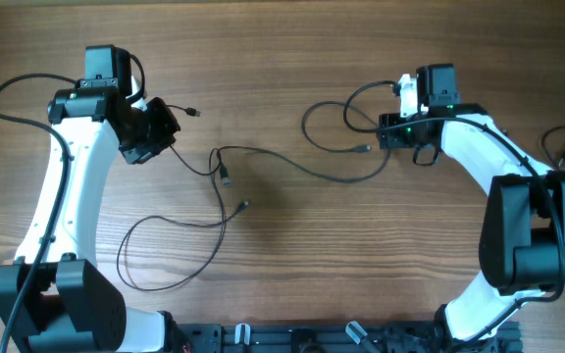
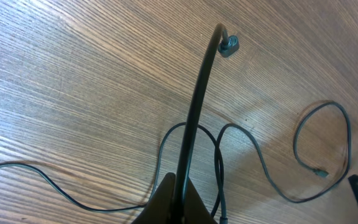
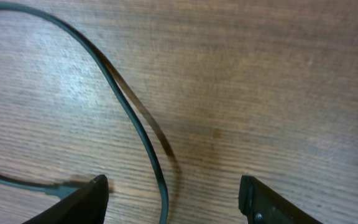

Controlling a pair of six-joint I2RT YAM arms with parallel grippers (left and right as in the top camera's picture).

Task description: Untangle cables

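Overhead view: a wooden table (image 1: 292,59) with pale brown grain running left to right fills the whole frame, and no room shows beyond it. The cables (image 1: 292,164) lie spread on the bare wood across the middle. One thin dark line runs from the centre toward the right of the frame. Another falls into a wide loop at the lower left. A third curls into a loop at the upper right, just beside the right gripper (image 1: 400,132).

At the upper left, the left gripper (image 1: 155,132) has its fingers pressed together on one cable. The cable's short free end sticks out to a small silvery plug (image 1: 196,112). The left wrist view shows this grip close up: the dark strand rises from the closed fingertips and ends at the plug, over the wood.

In the right wrist view the right gripper's fingers (image 3: 86,199) stand well apart, low over the table, holding nothing. A cable lies on the wood between them, nearer the finger at the lower left of the frame, with a thin shadow beside it.
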